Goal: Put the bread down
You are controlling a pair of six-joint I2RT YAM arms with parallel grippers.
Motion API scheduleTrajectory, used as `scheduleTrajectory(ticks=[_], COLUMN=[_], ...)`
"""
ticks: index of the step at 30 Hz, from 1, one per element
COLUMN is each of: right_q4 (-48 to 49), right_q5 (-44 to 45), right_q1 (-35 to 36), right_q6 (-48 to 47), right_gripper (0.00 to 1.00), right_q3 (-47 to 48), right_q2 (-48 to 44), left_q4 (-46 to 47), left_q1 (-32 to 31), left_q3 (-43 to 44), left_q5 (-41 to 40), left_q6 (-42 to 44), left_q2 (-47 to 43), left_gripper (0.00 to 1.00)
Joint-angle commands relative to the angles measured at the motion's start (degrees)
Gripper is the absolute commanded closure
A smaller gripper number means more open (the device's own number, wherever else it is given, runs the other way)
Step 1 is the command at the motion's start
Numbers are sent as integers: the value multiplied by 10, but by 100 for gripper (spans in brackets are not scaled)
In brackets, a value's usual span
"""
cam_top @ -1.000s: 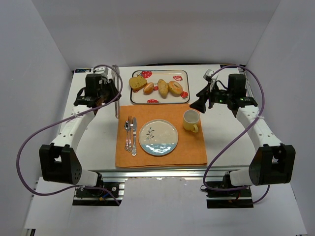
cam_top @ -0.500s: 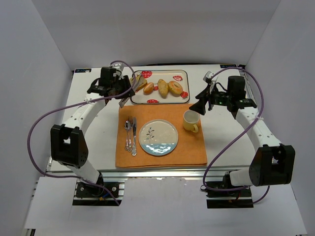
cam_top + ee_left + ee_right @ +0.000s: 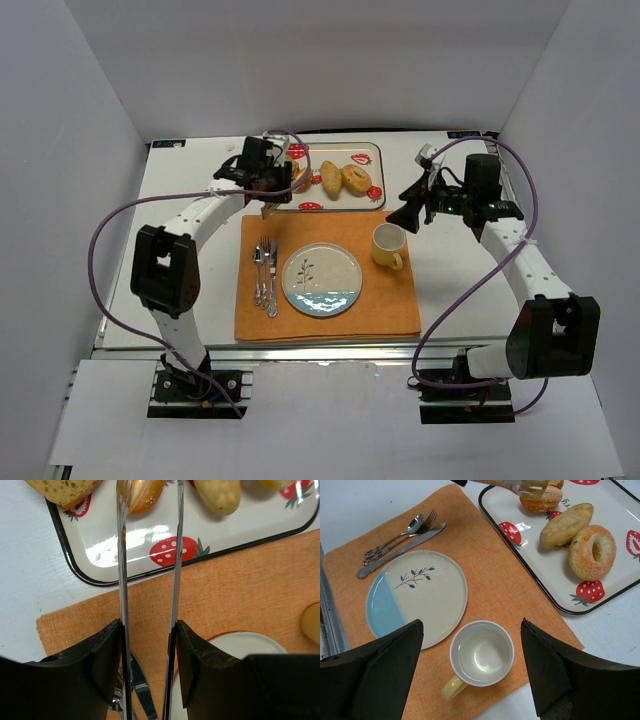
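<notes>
Two thin arms of the shiny metal tongs (image 3: pixel 121 570) run out from the left gripper (image 3: pixel 148 630), whose black fingers press on them from both sides, so this pincer is pinching the tongs. Their tips stand apart at the small oval orange-brown bun (image 3: pixel 147 492), the left tip overlapping its edge; whether they squeeze it I cannot tell. The bun lies in the left part of the white strawberry-printed tray with a black rim (image 3: pixel 135 535), just right of the square yellow slice with dark crust (image 3: pixel 62 487). Next on the tray come a long pale-golden roll (image 3: pixel 566 525) and a sugared bagel (image 3: pixel 592 552). Nearer, the orange woven placemat (image 3: pixel 240 590) carries a silver spoon (image 3: pixel 414 524), fork (image 3: pixel 429 516) and knife (image 3: pixel 402 549), then a round cream-and-blue plate (image 3: pixel 420 595) and a yellow cup (image 3: pixel 481 655). Above the cup hangs the right gripper (image 3: pixel 472 625), its fingers spread wide around nothing.
</notes>
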Motion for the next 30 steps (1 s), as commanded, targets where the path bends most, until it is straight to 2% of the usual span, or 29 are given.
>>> scheduleTrajectory(ticks=[1,7,14,30], right_q4=[19,18,18,20], right_q5=[-19,-19,-22,-25], right_q1=[-3,-7,-8,-9], right_q6=[5,5,8,12], right_gripper=[17,17,17,17], right_q3=[-4,-5,-3,1], right_q2=[-12,-10,-7,-3], left_q4=[6,-7,-9,5], left_q1=[-15,-31,-39,-42], left_q3=[38,78,79,52], left_q5=[-60,-104,-129,-81], left_q6=[50,76,90,82], left_q2=[6,40,55,56], left_gripper=[45,44,44,44])
